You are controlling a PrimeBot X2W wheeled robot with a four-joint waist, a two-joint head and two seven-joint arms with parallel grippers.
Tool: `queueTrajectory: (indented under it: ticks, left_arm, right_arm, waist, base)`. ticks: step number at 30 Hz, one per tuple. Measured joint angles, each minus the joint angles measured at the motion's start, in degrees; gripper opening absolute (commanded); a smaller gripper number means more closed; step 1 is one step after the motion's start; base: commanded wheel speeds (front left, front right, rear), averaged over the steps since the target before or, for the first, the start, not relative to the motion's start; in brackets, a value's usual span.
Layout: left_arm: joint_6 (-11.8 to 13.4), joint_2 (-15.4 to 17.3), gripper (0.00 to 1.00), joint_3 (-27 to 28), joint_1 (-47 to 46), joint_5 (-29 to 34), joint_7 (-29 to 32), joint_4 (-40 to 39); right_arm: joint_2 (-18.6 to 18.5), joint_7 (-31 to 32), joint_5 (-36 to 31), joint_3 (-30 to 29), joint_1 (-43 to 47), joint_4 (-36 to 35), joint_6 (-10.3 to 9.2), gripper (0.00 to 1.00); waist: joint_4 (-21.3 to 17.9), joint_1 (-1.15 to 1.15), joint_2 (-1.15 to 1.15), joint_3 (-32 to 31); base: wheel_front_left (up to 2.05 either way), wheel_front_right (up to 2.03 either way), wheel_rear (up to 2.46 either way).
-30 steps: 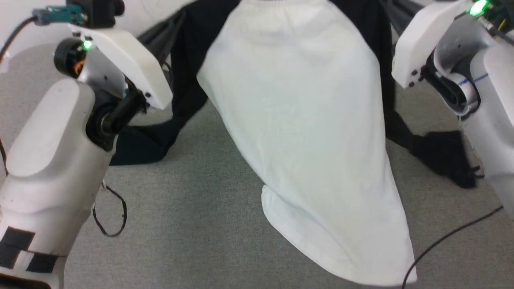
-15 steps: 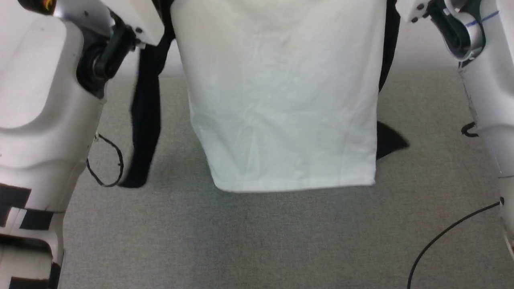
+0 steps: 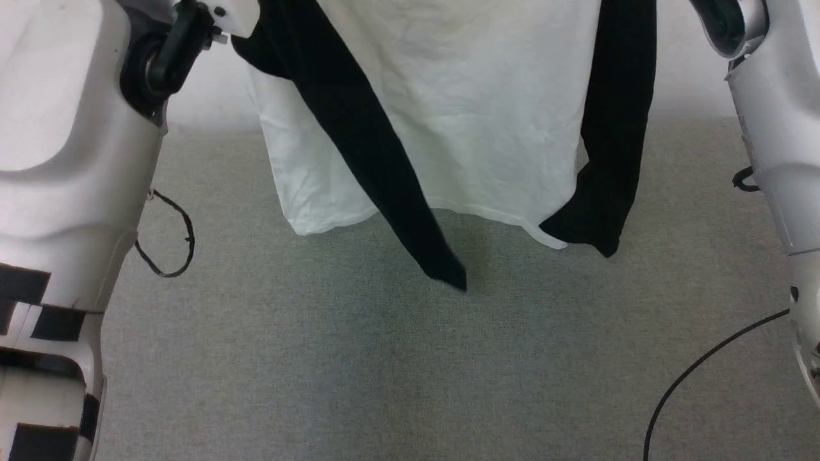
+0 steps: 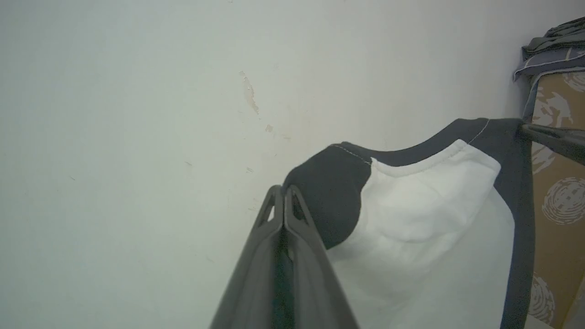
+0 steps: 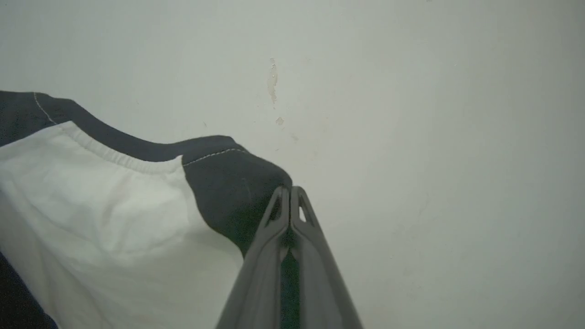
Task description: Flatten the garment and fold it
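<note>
While left fingers (image 4: 258, 260) and right fingers (image 5: 315, 265) clamp it, one garment (image 3: 487, 96) hangs (two sleeves (image 3: 371, 166) dangling).

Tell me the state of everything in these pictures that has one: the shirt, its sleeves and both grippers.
shirt, held up by both shoulders, hanging unfolded.
left sleeve, dangling slantwise across the white front.
right sleeve, dangling down the shirt's side.
left gripper, jaws shut on the shirt's black shoulder.
right gripper, jaws shut on the other black shoulder.
</note>
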Motion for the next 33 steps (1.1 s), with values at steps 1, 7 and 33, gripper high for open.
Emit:
queueTrajectory:
  ticks: [1,7,33]
  left_arm:
    - [-0.1,0.0,0.0,-0.1,0.0,0.0,0.0,0.3]
    - [-0.2,-0.2,0.0,-0.4,-0.6,0.0,-0.2,1.1]
    - [1.4,-0.3,0.0,-0.2,-10.3,3.1,-5.5,3.0]
  right_arm:
    - [0.1,0.1,0.0,0.2,-0.1,0.2,0.0,0.0]
    - [0.3,0.3,0.2,0.8,-0.8,1.8,0.0,0.0]
    - [5.2,-2.4,-9.7,-11.7,-14.6,11.3,0.0,0.0]
  waist:
    - [0.0,0.0,0.0,-0.1]
    - [-0.1,0.0,0.0,-0.3]
    - [-0.9,0.0,0.0,11.0]
  base:
    - [0.0,0.0,0.0]
    - [0.0,0.0,0.0]
    - [0.0,0.0,0.0]
